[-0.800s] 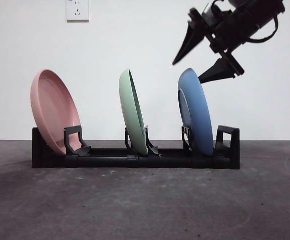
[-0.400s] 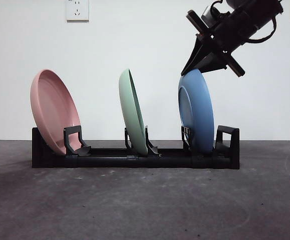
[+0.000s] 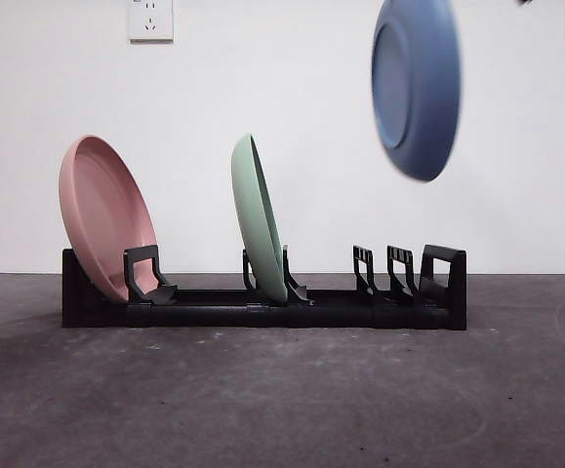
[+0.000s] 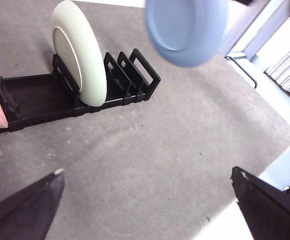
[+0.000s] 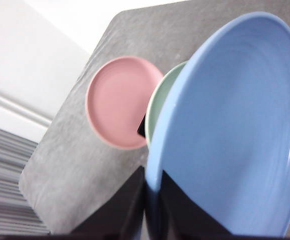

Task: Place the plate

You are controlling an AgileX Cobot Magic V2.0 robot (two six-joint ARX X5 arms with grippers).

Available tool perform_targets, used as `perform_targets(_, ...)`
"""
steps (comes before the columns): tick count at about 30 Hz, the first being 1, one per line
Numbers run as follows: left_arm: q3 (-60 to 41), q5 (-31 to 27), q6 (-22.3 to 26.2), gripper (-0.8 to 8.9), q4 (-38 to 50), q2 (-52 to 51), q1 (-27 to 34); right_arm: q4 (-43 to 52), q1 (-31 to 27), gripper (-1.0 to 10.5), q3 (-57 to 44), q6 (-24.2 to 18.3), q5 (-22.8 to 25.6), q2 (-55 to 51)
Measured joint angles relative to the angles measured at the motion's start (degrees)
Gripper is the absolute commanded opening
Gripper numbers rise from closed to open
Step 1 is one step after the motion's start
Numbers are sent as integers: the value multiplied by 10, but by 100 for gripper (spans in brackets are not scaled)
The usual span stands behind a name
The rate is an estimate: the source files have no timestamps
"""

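Observation:
A blue plate [image 3: 417,88] hangs edge-on high in the air, above the right end of the black rack [image 3: 262,314]. My right gripper [image 5: 152,210] is shut on the blue plate's rim [image 5: 235,135]; in the front view it is out of frame above the plate. The rack's right slots [image 3: 389,273] stand empty. A pink plate [image 3: 106,214] leans in the rack's left end and a green plate [image 3: 258,214] stands in its middle. My left gripper [image 4: 147,200] is open and empty, well away from the rack [image 4: 39,95], and sees the blue plate [image 4: 185,30] aloft.
The grey table runs in front of the rack. Its edge [image 4: 280,150] shows in the left wrist view beyond the rack's right end. A white wall with a socket [image 3: 150,18] stands behind the rack.
The right gripper closed on the blue plate's top rim and lifted it out of the rack's right slot, up and slightly right. The pink and green plates have not moved.

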Motion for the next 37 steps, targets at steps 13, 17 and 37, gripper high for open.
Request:
perform_targets(13, 0, 0, 0, 531, 6, 0, 0, -127, 150, 12, -90, -165, 37, -146)
perform_targets(17, 0, 0, 0, 531, 6, 1, 0, -123, 243, 12, -167, -173, 116, -172)
perform_targets(37, 0, 0, 0, 531, 6, 1, 0, 51, 604, 12, -305, -135, 560, -7)
